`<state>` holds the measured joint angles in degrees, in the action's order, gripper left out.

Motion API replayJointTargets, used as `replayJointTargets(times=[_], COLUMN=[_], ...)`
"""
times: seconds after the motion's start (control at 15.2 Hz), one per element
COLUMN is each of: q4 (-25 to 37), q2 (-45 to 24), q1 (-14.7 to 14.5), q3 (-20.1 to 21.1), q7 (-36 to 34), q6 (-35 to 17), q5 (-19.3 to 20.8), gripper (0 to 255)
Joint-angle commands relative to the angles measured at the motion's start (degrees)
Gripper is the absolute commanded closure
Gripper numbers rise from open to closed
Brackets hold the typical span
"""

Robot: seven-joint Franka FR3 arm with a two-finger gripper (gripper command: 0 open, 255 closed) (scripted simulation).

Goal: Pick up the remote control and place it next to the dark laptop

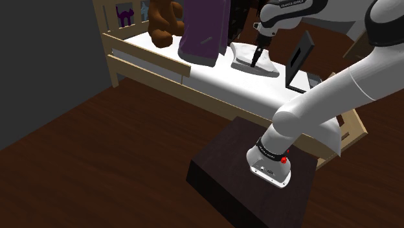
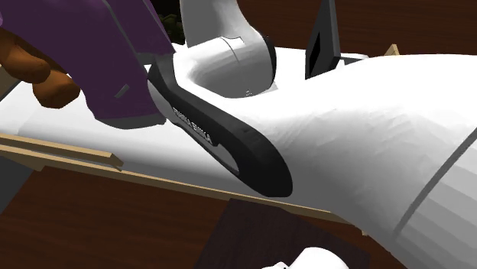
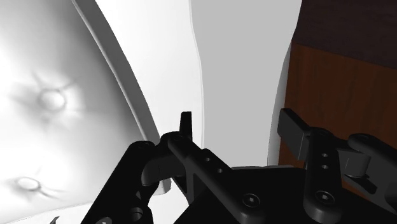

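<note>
- Black fingers of my gripper (image 3: 238,127) stand wide apart with nothing between them. Beyond them I see white bedding and brown wood.
- On the white mattress (image 1: 213,84) the dark laptop (image 1: 300,57) stands open. My gripper hangs just beside the laptop, above the white pillow (image 1: 249,61) that lies next to it.
- I cannot make out the remote control; it may be hidden or too small to tell. Farther from the laptop, past the pillow, are a purple cloth (image 1: 206,32) and a brown teddy bear (image 1: 165,22).
- I judge the step in hand to be finding and reaching the remote:
  - I should find it before I descend.
  - I should set my fingers across its narrow width, come straight down and close at its middle so it does not tip.
  - I should not press into the soft pillow, and my arm should stay clear of the laptop's raised screen.
- The black band (image 2: 195,126) on my arm carries small pale lettering that seems to read FRANKA EMIKA. I can read no other writing.
</note>
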<state>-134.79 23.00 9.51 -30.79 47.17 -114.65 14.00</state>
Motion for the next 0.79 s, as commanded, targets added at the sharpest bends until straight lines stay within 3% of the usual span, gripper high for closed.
replayJointTargets(times=[0.0,0.73], q4=[1.3,8.6], q2=[0.5,1.9], q1=[0.0,-0.3], q3=[0.4,2.0], q7=[-0.1,0.0], q6=[1.8,10.5], q5=[-0.1,-0.7], gripper=[255,255])
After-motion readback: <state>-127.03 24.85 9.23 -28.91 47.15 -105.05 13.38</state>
